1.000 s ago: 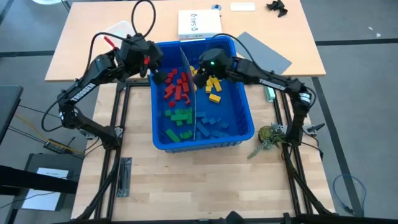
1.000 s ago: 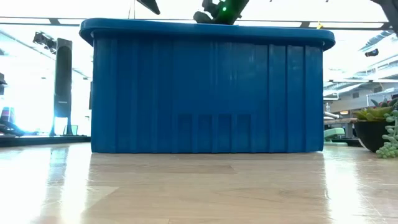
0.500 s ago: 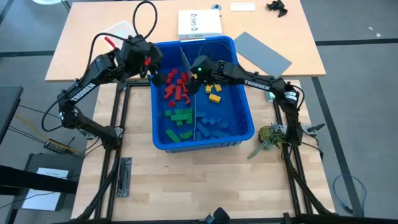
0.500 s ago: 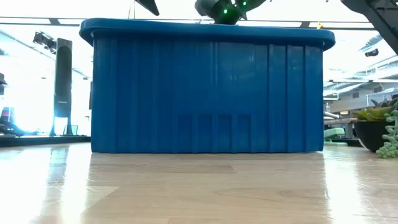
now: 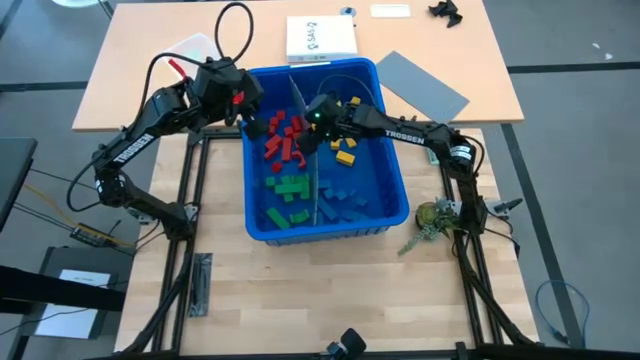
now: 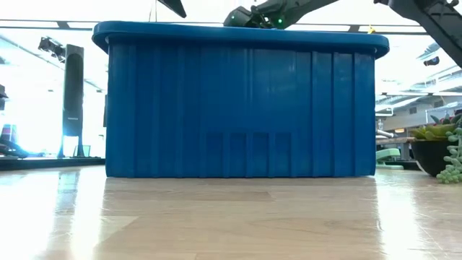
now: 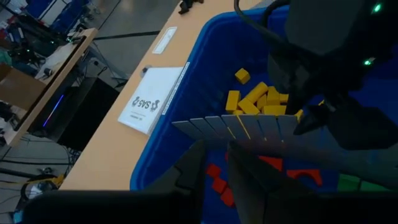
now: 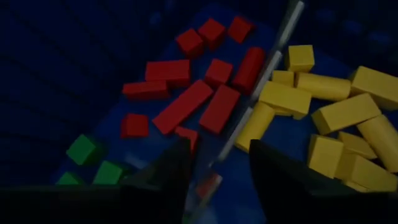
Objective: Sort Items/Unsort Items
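- The right gripper (image 5: 311,128) is at about the height of the blue bin's rim, at the far end of the bin.
- Its two fingers (image 8: 168,171) are spread apart. The top edge of a thin grey divider (image 8: 273,46) runs right between them. One finger is on each side of the sheet. I cannot tell if they touch it.
- It holds no block.
- Just past one finger lie the red blocks (image 8: 186,106), in a loose pile. This is the side toward the left gripper.
- Just past the other finger lie the yellow blocks (image 8: 336,112), heaped against the divider. This is the side away from the left gripper.
- A bit farther from the right gripper, on the red side, are the green blocks (image 8: 84,149).
- Across the divider from the green ones, on the yellow side, are the blue blocks (image 5: 340,197). They are near the front wall of the bin.
- The left gripper (image 5: 254,124) is beyond the red pile, at the bin's rim. It is slightly open and holds nothing.
- All the blocks I can see are inside the bin.
- Farther off, outside the bin, a white box (image 5: 320,40) and a flat grey sheet (image 5: 425,85) lie on the table (image 5: 300,290).
- A small green plant (image 5: 432,218) sits by the base of the right arm.
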Controlling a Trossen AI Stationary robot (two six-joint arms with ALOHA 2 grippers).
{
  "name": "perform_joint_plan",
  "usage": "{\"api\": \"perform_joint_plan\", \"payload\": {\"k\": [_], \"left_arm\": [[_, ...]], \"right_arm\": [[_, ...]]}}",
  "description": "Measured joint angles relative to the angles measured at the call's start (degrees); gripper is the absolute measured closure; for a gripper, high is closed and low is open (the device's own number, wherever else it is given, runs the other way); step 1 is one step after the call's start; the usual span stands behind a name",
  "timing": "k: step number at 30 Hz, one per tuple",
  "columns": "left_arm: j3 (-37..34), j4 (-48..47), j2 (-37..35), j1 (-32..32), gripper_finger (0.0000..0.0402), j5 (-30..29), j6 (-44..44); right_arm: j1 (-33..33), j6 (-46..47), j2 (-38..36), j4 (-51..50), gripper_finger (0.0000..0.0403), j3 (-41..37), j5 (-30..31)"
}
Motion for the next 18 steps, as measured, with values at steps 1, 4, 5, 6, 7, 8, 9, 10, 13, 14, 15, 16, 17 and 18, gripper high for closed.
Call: {"api": "perform_joint_plan", "payload": {"k": [1, 4, 5, 6, 7, 8, 9, 10, 13, 14, 15, 16, 17, 18], "left_arm": [[0.0, 0.0, 0.0, 0.0, 0.0328, 0.1, 0.0], [0.0, 0.0, 0.0, 0.0, 0.0328, 0.3, 0.0], [0.0, 0.0, 0.0, 0.0, 0.0328, 0.3, 0.0], [0.0, 0.0, 0.0, 0.0, 0.0328, 0.5, 0.0], [0.0, 0.0, 0.0, 0.0, 0.0328, 0.8, 0.0], [0.0, 0.0, 0.0, 0.0, 0.0328, 1.0, -0.3], [0.0, 0.0, 0.0, 0.0, 0.0328, 1.2, -0.4], [0.0, 0.0, 0.0, 0.0, 0.0328, 1.3, -0.4], [0.0, 0.0, 0.0, 0.0, 0.0328, 1.3, -0.6], [0.0, 0.0, 0.0, 0.0, 0.0328, 1.4, -0.6], [0.0, 0.0, 0.0, 0.0, 0.0328, 1.3, -0.6], [0.0, -0.1, 0.0, 0.0, 0.0328, 1.3, -0.6], [0.0, -0.1, 0.0, 0.0, 0.0328, 1.3, -0.6], [0.0, 0.0, 0.0, 0.0, 0.0328, 1.3, -0.6]], "right_arm": [[0.0, -0.1, 0.0, 0.0, 0.0249, -0.1, 0.0], [0.0, -0.5, -0.1, 0.5, 0.0294, -0.4, 0.0], [0.0, -0.9, -0.1, 0.7, 0.0312, -0.4, 0.0], [0.0, -1.2, -0.1, 0.9, 0.0332, -0.4, -0.1], [0.1, -1.6, -0.1, 1.2, 0.0353, -0.5, 0.0], [0.0, -1.9, -0.1, 1.4, 0.0372, -0.5, 0.0], [0.0, -1.9, -0.1, 1.3, 0.0386, -0.5, 0.0], [0.0, -1.9, -0.1, 1.6, 0.0391, -0.5, 0.0], [0.1, -1.2, -0.1, 0.5, 0.0383, 0.2, 0.0], [0.0, -1.2, -0.1, 0.2, 0.0382, 0.6, 0.0], [0.0, -1.2, -0.1, 0.0, 0.0383, 1.1, 0.0], [0.0, -1.3, -0.1, -0.2, 0.0386, 1.6, 0.0], [0.0, -1.4, -0.1, -0.5, 0.039, 2.2, 0.0], [0.1, -1.5, -0.2, -0.7, 0.0394, 2.6, 0.0]]}}
